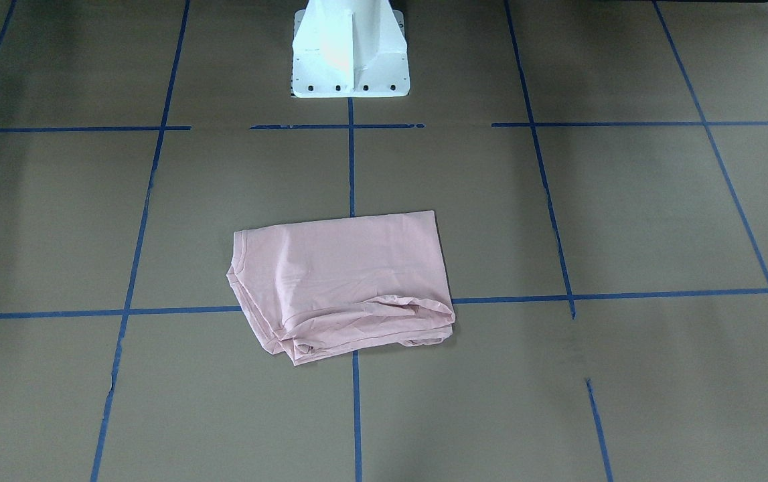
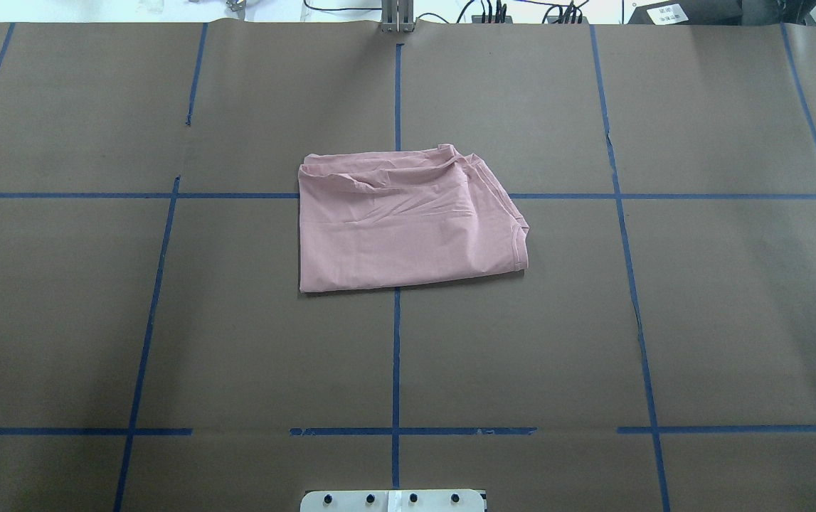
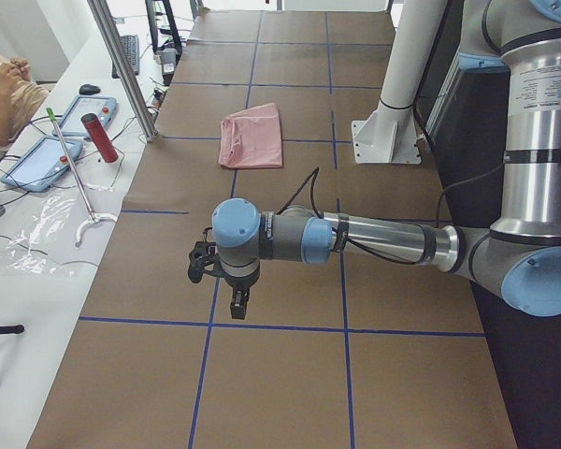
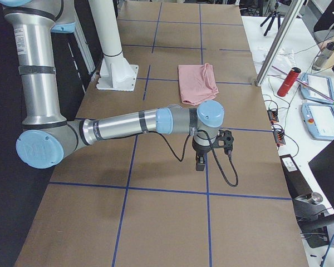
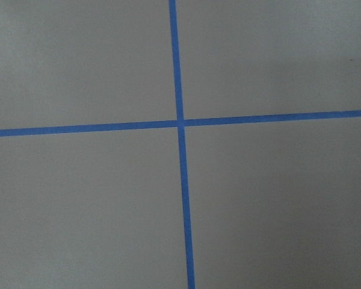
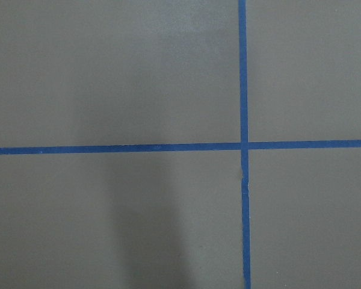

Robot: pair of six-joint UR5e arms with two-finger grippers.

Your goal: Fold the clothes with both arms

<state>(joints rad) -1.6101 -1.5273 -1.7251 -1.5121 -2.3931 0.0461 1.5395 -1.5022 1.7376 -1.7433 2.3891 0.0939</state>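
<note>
Roughly folded pink T-shirt (image 2: 408,227), lower layers hidden; left arm (image 3: 383,241), right arm (image 4: 122,123) well away; cannot tell jaws' state

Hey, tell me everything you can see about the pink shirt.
The pale pink T-shirt is folded into a rough rectangle, no print showing. Soft, cotton-like fabric, bunched in wrinkles along its edge farthest from the robot. It lies on the brown paper-covered table over crossing blue tape lines; nothing else touches it.
</note>
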